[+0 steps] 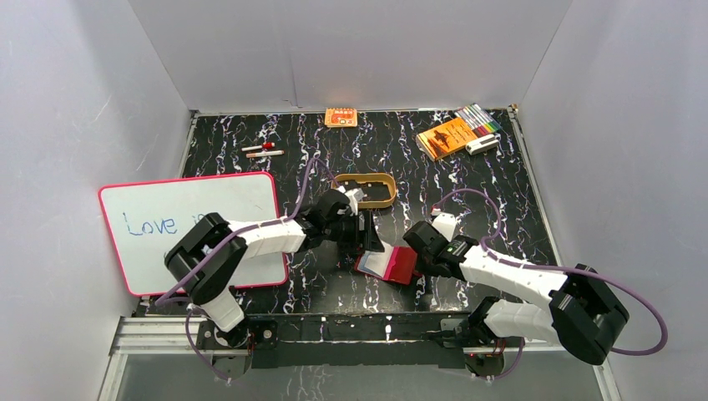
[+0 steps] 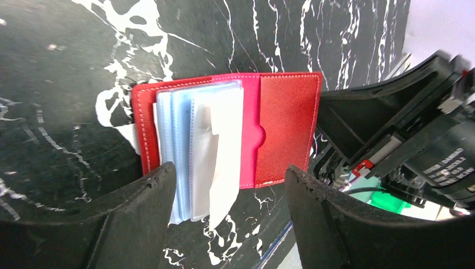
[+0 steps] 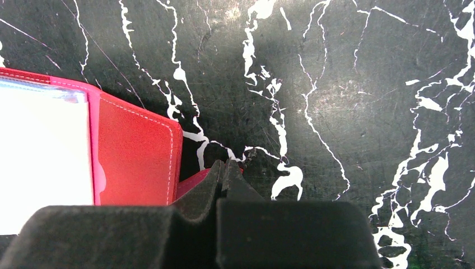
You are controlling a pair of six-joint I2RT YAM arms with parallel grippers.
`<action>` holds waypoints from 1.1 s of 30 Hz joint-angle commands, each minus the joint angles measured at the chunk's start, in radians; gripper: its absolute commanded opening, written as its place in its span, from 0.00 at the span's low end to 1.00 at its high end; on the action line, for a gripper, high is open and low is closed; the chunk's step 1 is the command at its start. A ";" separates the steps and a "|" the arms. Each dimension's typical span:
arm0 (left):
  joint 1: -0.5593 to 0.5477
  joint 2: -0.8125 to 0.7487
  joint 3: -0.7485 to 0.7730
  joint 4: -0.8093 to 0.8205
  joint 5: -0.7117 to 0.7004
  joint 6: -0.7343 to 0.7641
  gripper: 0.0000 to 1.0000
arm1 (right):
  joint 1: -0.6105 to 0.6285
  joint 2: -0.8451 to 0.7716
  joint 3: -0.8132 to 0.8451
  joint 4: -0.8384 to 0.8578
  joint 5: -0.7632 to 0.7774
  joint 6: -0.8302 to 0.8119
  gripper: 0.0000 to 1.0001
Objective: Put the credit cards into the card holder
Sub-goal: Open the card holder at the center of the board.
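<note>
The red card holder (image 1: 402, 266) lies open on the black marbled table between the two arms. In the left wrist view the card holder (image 2: 288, 129) shows its inner sleeves, light blue plastic pages with a white sheet (image 2: 224, 140) in them, their lower ends poking past its edge. My left gripper (image 2: 231, 188) hangs open over the holder with nothing between its fingers. My right gripper (image 3: 227, 166) is shut, and its tips rest on the holder's red tab (image 3: 193, 184) beside the cover (image 3: 137, 157).
A pink-framed whiteboard (image 1: 192, 221) lies at the left. A tan oval tray (image 1: 367, 190) stands just behind the left gripper. At the back are an orange packet (image 1: 341, 117), an orange booklet (image 1: 445, 136), markers (image 1: 480, 119) and two pens (image 1: 263, 150).
</note>
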 commanded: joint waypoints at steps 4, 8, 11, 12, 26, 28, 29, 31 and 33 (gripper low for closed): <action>-0.038 0.051 0.056 0.003 0.055 0.032 0.64 | -0.008 0.005 -0.033 -0.038 -0.010 0.021 0.02; -0.038 0.078 0.053 -0.002 0.036 0.038 0.57 | -0.008 -0.027 -0.011 -0.068 -0.008 0.007 0.22; -0.038 0.089 0.048 -0.011 0.012 0.037 0.51 | -0.008 -0.063 0.016 -0.107 0.005 0.000 0.35; -0.038 0.092 0.046 -0.011 0.003 0.034 0.51 | -0.008 -0.076 0.028 -0.123 0.009 -0.003 0.38; -0.039 0.083 0.044 -0.025 -0.026 0.026 0.49 | -0.008 -0.240 0.254 -0.035 -0.207 -0.244 0.45; -0.039 0.079 0.041 -0.023 -0.030 0.023 0.49 | -0.008 -0.190 0.241 -0.007 -0.251 -0.246 0.43; -0.038 0.076 0.039 -0.022 -0.030 0.023 0.49 | -0.008 -0.160 0.228 0.004 -0.264 -0.241 0.42; -0.038 0.065 0.033 -0.023 -0.034 0.022 0.49 | -0.010 -0.121 0.183 0.056 -0.295 -0.228 0.40; -0.038 0.051 0.027 -0.025 -0.038 0.022 0.49 | -0.020 -0.102 0.119 0.124 -0.318 -0.206 0.39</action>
